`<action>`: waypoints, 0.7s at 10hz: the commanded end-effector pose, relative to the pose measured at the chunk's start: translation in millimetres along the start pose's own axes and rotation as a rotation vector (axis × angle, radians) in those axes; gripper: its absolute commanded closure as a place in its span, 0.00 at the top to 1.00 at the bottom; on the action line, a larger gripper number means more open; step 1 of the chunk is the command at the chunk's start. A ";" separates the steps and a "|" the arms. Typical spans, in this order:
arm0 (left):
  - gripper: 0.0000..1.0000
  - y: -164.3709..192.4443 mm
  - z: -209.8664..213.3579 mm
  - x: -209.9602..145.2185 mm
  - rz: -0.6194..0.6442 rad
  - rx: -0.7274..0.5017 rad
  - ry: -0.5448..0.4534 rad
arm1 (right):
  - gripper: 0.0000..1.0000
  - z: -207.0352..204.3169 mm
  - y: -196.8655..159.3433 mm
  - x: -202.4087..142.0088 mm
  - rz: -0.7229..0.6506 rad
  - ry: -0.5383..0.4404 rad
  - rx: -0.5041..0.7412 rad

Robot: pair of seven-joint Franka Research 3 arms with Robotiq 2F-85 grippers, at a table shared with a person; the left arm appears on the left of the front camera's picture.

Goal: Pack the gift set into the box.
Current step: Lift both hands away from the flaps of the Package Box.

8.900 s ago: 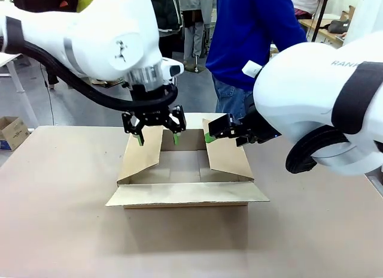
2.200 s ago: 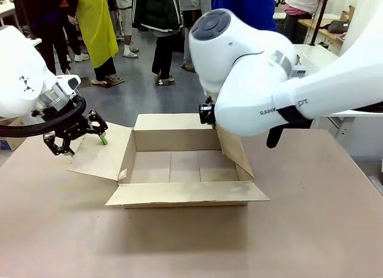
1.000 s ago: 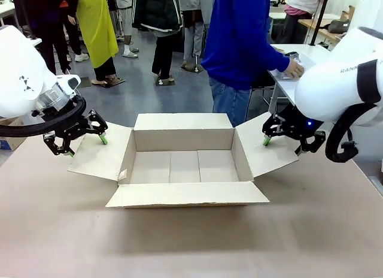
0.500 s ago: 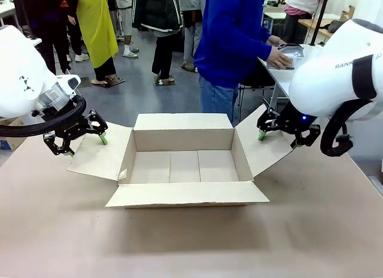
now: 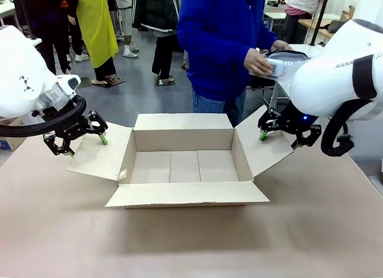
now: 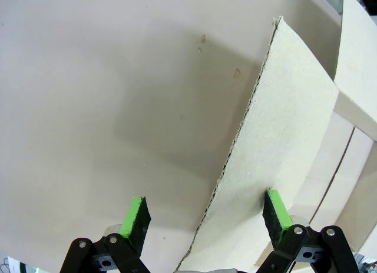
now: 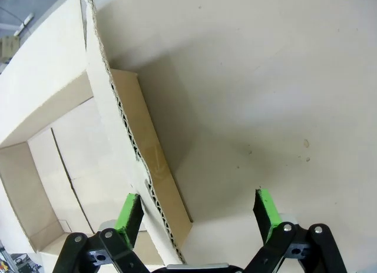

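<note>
At the middle of the table (image 5: 60, 242), the box (image 5: 182, 167): brown corrugated card, top open, inner bottom panels in plain sight. Far flap (image 5: 182, 121) folded outward, near flap (image 5: 187, 194) folded out flat toward the robot's side, left flap (image 5: 99, 153) splayed outward and clear of the table, right flap (image 5: 267, 151) splayed outward and raised at a slant. Of the gift set, just the white perforated basket (image 5: 286, 66), up off the table beyond its far right corner, well apart from the box, held in a hand (image 5: 258, 61) of the person (image 5: 221, 38) in a blue top at the far side; contents of the basket too small to make out. At the outer end of the left flap, the left gripper (image 5: 85, 144), jaws spread wide and clamped on nothing, straddling the flap's edge; from the left wrist, same gripper (image 6: 206, 214) with the raw corrugated edge running up between the fingers, one green pad over the flap's face, the other over bare table, contact not certain. At the outer end of the right flap, the right gripper (image 5: 279, 140), jaws likewise spread wide with nothing pinched; from the right wrist, same gripper (image 7: 197, 209) with the flap's edge between the fingers, one pad on the box's inner side, the other over the table.
</note>
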State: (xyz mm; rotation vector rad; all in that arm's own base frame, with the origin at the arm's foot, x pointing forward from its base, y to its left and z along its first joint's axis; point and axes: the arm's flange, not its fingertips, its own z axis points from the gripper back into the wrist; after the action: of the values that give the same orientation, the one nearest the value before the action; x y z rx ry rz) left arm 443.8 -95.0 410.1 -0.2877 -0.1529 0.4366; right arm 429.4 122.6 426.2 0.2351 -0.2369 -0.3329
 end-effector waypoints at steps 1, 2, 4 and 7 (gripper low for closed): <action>1.00 -1.2 1.7 0.0 0.011 0.017 -0.006 | 1.00 2.5 -0.3 1.8 0.008 -0.005 -0.016; 1.00 -1.2 1.7 0.0 0.011 0.017 -0.006 | 1.00 2.5 -0.3 1.8 0.008 -0.005 -0.016; 1.00 -1.2 1.7 0.0 0.011 0.017 -0.006 | 1.00 2.5 -0.3 1.8 0.008 -0.005 -0.016; 1.00 -1.2 1.7 0.0 0.011 0.017 -0.006 | 1.00 2.5 -0.3 1.8 0.008 -0.005 -0.016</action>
State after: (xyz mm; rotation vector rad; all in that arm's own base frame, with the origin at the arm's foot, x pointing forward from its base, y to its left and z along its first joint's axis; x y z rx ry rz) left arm 443.8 -95.0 410.1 -0.2877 -0.1529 0.4366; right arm 429.3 122.9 426.2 0.2347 -0.2369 -0.3323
